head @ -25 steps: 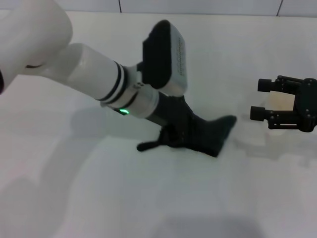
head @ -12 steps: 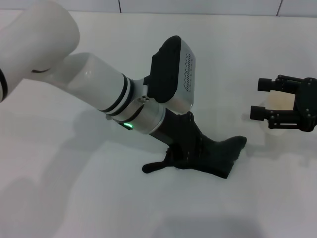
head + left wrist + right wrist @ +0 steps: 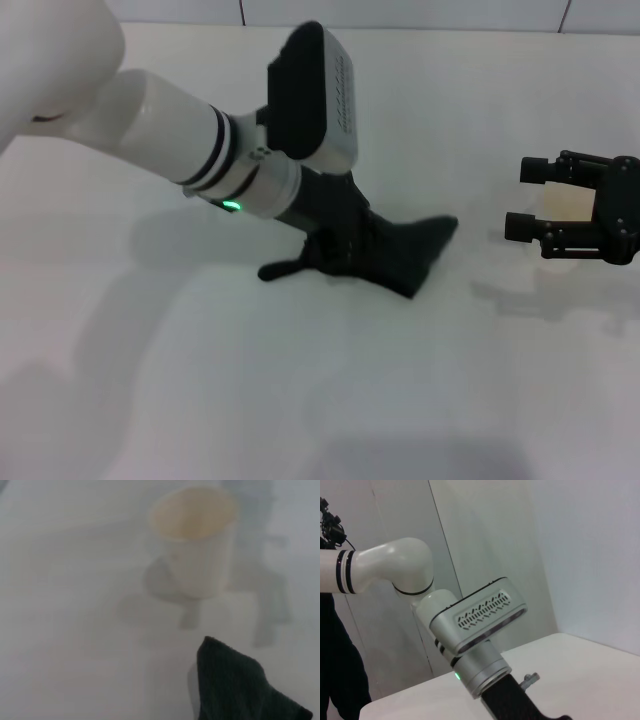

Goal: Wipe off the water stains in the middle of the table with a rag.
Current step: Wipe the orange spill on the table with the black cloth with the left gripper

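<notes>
The dark green-black rag (image 3: 400, 255) lies on the white table (image 3: 300, 390) near the middle, its narrow tail pointing left. My left gripper (image 3: 330, 245) is pressed down into the rag and shut on it; its fingers are hidden in the dark cloth. A corner of the rag shows in the left wrist view (image 3: 235, 685). No orange-tan water stain shows in any view. My right gripper (image 3: 528, 200) hangs open at the right edge, apart from the rag.
A translucent whitish plastic cup (image 3: 568, 205) stands at the right, behind the right gripper's fingers; it also shows in the left wrist view (image 3: 197, 540), a short way beyond the rag's tip. The left arm (image 3: 470, 630) crosses the right wrist view.
The left gripper first dragged the rag right and toward me, then back left and away. The right gripper and cup have not moved.
</notes>
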Controlling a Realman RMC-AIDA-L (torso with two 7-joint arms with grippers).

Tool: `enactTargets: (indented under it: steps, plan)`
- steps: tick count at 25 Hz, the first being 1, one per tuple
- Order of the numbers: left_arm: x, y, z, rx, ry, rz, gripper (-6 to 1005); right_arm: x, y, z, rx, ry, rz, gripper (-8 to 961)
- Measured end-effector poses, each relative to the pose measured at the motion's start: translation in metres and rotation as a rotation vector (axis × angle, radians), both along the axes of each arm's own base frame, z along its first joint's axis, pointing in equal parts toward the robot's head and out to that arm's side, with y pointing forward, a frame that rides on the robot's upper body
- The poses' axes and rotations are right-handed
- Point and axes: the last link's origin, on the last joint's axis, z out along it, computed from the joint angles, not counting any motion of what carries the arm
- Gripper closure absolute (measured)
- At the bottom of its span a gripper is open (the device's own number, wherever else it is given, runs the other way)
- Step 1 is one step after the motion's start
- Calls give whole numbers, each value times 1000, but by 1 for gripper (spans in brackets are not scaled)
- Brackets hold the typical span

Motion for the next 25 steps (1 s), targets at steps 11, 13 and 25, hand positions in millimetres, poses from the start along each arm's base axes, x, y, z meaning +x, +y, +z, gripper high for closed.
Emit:
enactTargets:
  steps: [11, 13, 25]
  plan:
    - [-10, 17, 11, 102, 34, 25, 889, 2, -2, -1, -4, 1, -6, 112]
    - [-12, 19, 12, 114, 46, 30, 889, 2, -2, -1, -5, 1, -7, 112]
    - [-20, 24, 22, 165, 36, 82, 884, 6, -4, 2, 3, -1, -17, 112]
